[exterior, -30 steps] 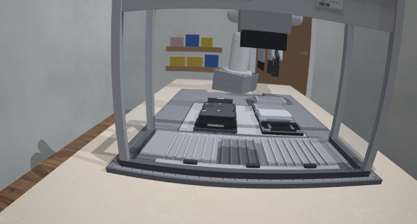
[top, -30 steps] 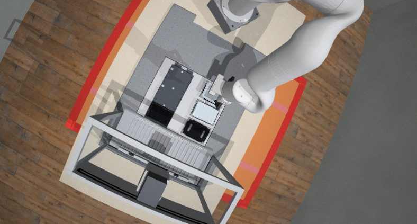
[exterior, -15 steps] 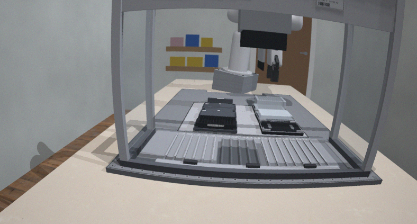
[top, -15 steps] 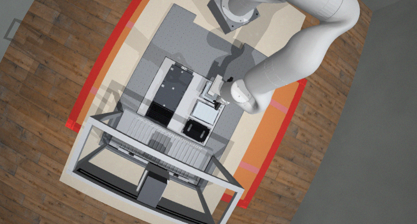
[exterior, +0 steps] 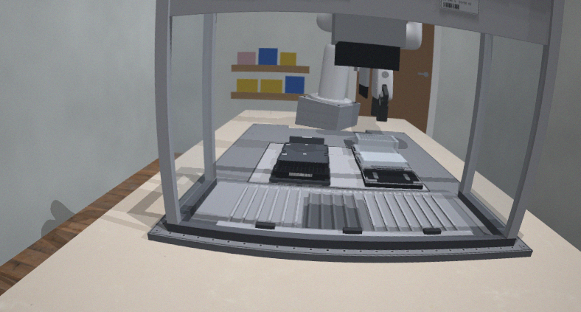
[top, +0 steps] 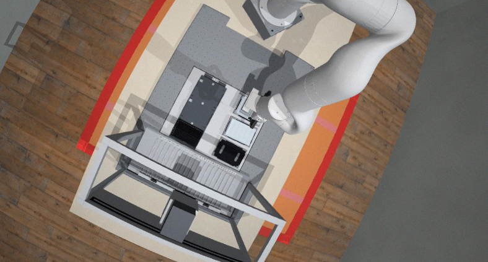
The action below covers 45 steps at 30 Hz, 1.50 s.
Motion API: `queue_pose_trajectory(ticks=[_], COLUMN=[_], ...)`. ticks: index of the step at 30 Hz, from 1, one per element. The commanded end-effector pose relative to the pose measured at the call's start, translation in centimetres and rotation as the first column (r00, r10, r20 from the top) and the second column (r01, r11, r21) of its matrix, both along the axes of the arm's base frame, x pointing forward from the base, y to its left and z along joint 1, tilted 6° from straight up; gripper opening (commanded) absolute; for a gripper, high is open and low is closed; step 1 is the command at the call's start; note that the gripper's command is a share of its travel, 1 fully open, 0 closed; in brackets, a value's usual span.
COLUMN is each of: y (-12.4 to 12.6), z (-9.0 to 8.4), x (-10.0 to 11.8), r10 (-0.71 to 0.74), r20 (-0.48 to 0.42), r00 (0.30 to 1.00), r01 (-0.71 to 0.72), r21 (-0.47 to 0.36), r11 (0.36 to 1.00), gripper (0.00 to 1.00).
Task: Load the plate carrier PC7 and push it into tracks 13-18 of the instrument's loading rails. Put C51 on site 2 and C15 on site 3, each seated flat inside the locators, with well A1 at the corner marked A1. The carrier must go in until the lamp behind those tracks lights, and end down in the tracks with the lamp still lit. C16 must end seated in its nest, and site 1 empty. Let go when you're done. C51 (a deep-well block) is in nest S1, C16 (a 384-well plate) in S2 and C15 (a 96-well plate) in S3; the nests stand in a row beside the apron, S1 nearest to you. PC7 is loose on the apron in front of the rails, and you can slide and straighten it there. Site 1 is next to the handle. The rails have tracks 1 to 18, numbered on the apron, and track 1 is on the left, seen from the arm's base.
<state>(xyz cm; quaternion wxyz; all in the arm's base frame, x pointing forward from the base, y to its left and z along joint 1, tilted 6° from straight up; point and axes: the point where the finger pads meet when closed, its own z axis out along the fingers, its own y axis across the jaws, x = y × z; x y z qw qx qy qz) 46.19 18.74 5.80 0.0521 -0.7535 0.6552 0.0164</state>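
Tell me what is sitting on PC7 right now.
One black plate sits on PC7, on the site nearest the rails. The two sites toward the handle end show bare dark surface. Whether the plate is flat inside its locators is too small to tell.

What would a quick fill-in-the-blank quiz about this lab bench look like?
1. The end effector hangs above the bench with its fingers ____, holding nothing.
2. In the row of nests, the nest closest to the rails is ____.
3. The carrier bears one plate, coloured ____, at its rail end.
4. The wall shelves hold ____ coloured boxes.

Missing words: open; empty; black; six.
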Motion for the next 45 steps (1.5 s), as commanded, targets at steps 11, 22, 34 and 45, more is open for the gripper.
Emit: queue_pose_trajectory(ticks=[11, 22, 34, 45], y=[0.2, 0.3, 0.3, 0.4], z=[-2.1, -2.8, -3.0, -3.8], x=[0.1, 0.2, 0.2, 0.2], r10=[0.000, 0.000, 0.000, 0.000], r20=[0.001, 0.001, 0.001, 0.001], r00=[1.000, 1.000, 1.000, 1.000], r01=[0.000, 0.000, 0.000, 0.000], r21=[0.001, 0.001, 0.001, 0.001], r11=[1.000, 1.000, 1.000, 1.000], gripper=[1.00, 1.00, 1.00, 1.00])
